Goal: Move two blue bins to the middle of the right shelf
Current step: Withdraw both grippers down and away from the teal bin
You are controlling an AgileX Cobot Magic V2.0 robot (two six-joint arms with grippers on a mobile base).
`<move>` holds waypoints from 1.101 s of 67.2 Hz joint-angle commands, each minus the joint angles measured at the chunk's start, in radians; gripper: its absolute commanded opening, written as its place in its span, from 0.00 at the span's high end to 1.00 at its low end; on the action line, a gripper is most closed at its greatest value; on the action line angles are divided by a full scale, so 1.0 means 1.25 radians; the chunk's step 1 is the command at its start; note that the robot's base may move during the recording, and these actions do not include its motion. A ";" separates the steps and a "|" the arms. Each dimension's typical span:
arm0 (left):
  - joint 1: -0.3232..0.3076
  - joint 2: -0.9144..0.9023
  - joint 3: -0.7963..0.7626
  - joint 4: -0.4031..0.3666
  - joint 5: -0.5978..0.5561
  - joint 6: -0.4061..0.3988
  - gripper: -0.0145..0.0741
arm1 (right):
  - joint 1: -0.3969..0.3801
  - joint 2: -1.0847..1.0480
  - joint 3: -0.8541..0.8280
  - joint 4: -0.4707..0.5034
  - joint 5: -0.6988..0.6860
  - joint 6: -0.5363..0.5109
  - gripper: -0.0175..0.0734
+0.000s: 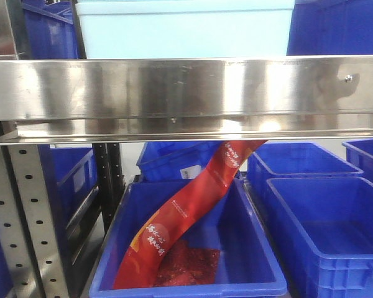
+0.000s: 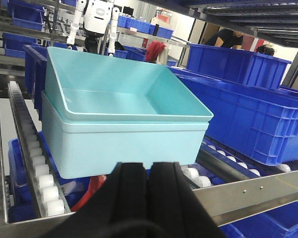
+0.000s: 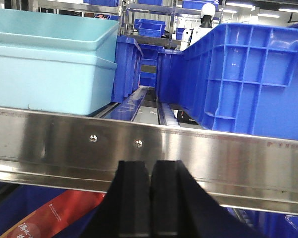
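I saw a steel shelf rail [image 1: 186, 93] crossing the upper half of the front view, with royal-blue crates [image 1: 326, 223] below it, a perforated upright [image 1: 31, 211] at lower left, and ceiling lights [image 3: 258, 9] at the right wrist view's upper right.

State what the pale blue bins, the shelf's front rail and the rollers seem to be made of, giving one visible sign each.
Pale blue bins: likely moulded plastic, smooth, matte, thickened rim.
Front rail: metal, probably stainless steel, brushed and reflective, with screw heads.
Rollers: apparently white plastic, though the view leaves that open.
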 commanded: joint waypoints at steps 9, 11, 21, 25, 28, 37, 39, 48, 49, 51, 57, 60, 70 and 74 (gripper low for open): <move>-0.004 -0.005 0.001 0.003 -0.016 0.000 0.96 | 0.000 -0.002 0.003 0.004 -0.011 -0.003 0.99; -0.004 -0.005 0.001 0.003 -0.016 0.000 0.96 | 0.000 -0.002 0.003 0.004 -0.011 -0.003 0.99; -0.004 -0.005 0.001 0.003 -0.016 0.000 0.96 | 0.000 -0.002 0.003 0.004 -0.011 -0.003 0.99; -0.004 -0.005 0.001 0.003 -0.016 0.000 0.96 | 0.000 -0.002 0.003 0.004 -0.011 -0.003 0.99; -0.004 -0.005 0.001 0.003 -0.016 0.000 0.96 | 0.000 -0.002 0.003 0.004 -0.011 -0.003 0.99; 0.002 -0.009 0.003 0.017 -0.029 0.000 0.96 | 0.000 -0.002 0.003 0.004 -0.011 -0.003 0.99; 0.009 -0.015 0.007 0.017 -0.037 0.009 0.96 | 0.000 -0.002 0.003 0.004 -0.011 -0.003 0.99; 0.127 -0.100 0.102 -0.007 -0.105 0.149 0.96 | 0.000 -0.002 0.003 0.004 -0.011 -0.003 0.99; 0.141 -0.112 0.114 -0.017 -0.105 0.158 0.96 | 0.000 -0.002 0.003 0.004 -0.011 -0.003 0.99; 0.169 -0.144 0.138 -0.034 -0.105 0.173 0.96 | 0.000 -0.002 0.003 0.004 -0.011 -0.003 0.99; 0.262 -0.230 0.235 -0.073 -0.105 0.225 0.96 | 0.000 -0.002 0.003 0.004 -0.011 -0.003 0.99; 0.292 -0.264 0.274 -0.077 -0.105 0.225 0.96 | 0.000 -0.002 0.003 0.004 -0.011 -0.003 0.99; 0.372 -0.387 0.393 -0.074 -0.100 0.228 0.96 | 0.000 -0.002 0.003 0.004 -0.011 -0.003 0.99; 0.391 -0.424 0.430 -0.074 -0.100 0.230 0.96 | 0.000 -0.002 0.003 0.004 -0.011 -0.003 0.99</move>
